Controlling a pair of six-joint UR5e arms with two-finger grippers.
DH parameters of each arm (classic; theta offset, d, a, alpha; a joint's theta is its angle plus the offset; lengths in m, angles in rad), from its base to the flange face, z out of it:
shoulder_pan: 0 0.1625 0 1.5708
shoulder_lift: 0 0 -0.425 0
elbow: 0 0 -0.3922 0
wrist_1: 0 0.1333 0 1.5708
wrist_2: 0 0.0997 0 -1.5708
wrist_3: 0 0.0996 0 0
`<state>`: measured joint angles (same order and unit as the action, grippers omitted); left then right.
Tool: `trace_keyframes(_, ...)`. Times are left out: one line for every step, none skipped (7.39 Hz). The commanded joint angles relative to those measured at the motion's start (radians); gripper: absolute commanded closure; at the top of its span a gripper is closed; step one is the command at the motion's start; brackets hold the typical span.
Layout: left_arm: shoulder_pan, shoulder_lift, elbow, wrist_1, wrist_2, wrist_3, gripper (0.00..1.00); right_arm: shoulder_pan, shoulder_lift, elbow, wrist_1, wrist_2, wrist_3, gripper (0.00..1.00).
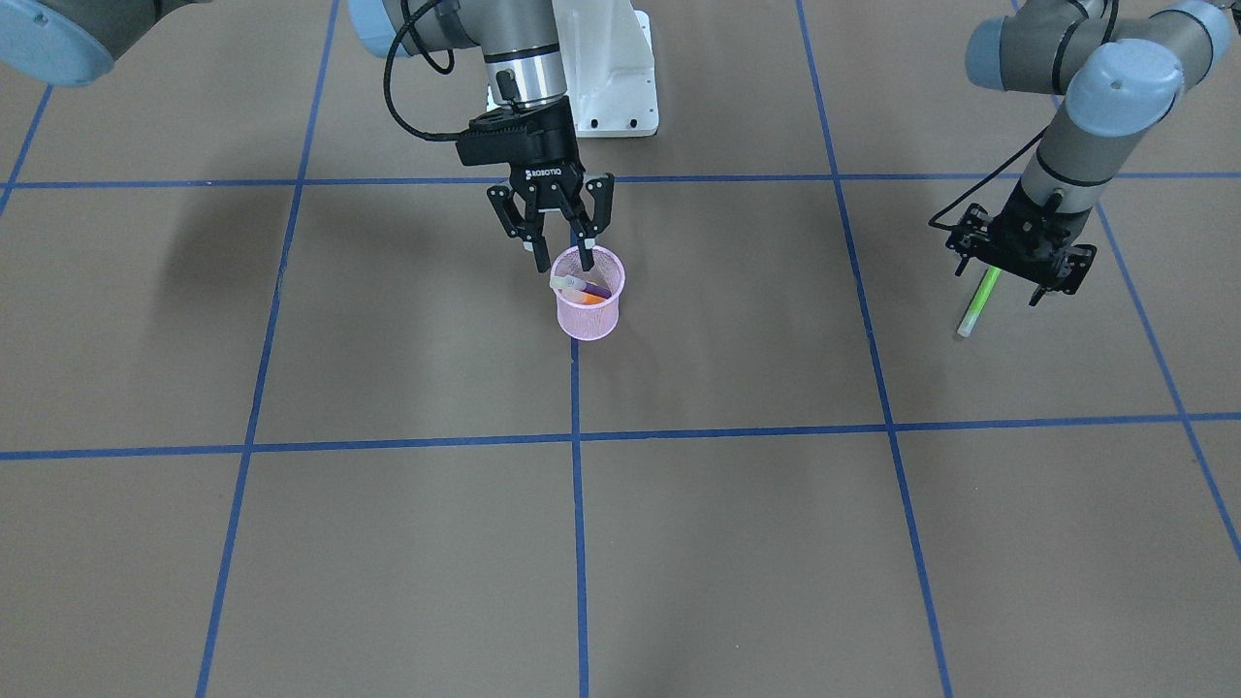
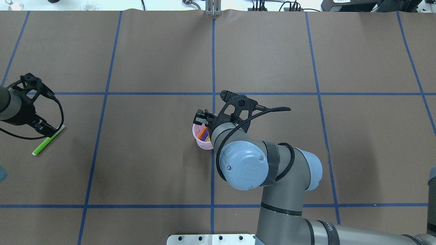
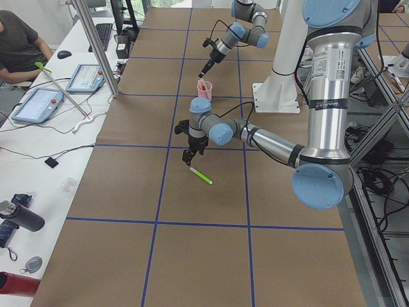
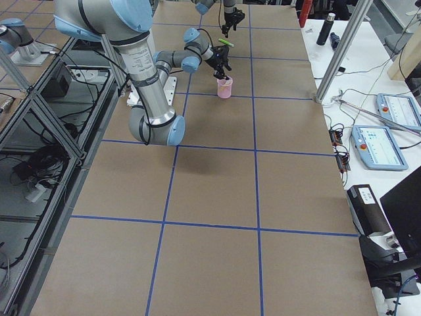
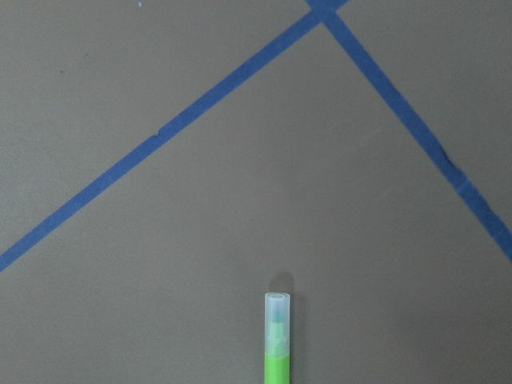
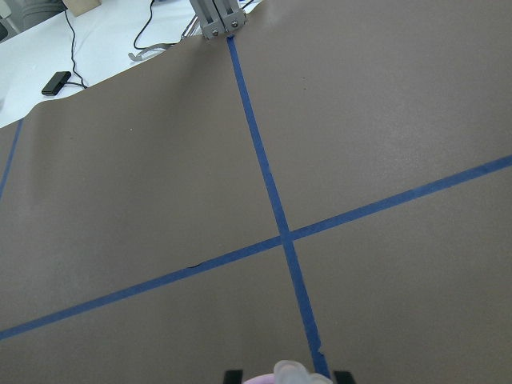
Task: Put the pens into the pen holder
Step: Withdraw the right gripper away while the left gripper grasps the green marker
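1. The green pen (image 1: 977, 305) lies flat on the table (image 1: 388, 543), well apart from the pen holder (image 1: 588, 318), toward the robot's left. The left gripper (image 1: 999, 285) hangs over the pen's end, jaws spread either side and not clamped.
2. The pen holder stands upright, with a purple pen (image 1: 599, 290), an orange pen (image 1: 590, 299) and a pale cap (image 1: 570, 283) inside.
3. The right gripper (image 1: 563, 264) hovers at the holder's rim, jaws apart and empty.

— How's the light on my feeds?
— Bright, even, from overhead; I see only soft shadows on the brown paper-covered table (image 1: 388, 339).
— Focus?
— Sharp, except my right wrist view blurs the pale translucent pen cap (image 6: 298, 373) at its bottom edge.
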<state>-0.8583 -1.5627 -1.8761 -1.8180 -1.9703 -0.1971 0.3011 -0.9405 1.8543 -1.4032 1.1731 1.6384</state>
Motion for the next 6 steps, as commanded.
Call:
trace_keyframes(0.007,-0.073,0.063,0.087,-0.065,0.051,0.03,0.109,-0.084,0.126,0.001,0.221,-0.012,0.00)
trace_keyframes(0.007,-0.107,0.107,0.118,-0.077,0.073,0.05,0.221,-0.137,0.152,0.006,0.432,-0.014,0.00)
trace_keyframes(0.007,-0.111,0.142,0.118,-0.078,0.156,0.06,0.337,-0.180,0.152,0.010,0.624,-0.073,0.00)
trace_keyframes(0.007,-0.111,0.161,0.117,-0.078,0.174,0.09,0.434,-0.245,0.151,0.010,0.781,-0.194,0.00)
trace_keyframes(0.007,-0.112,0.182,0.117,-0.079,0.174,0.15,0.519,-0.320,0.145,0.006,0.909,-0.312,0.00)
trace_keyframes(0.008,-0.112,0.190,0.115,-0.081,0.173,0.19,0.592,-0.415,0.140,0.004,0.981,-0.457,0.00)
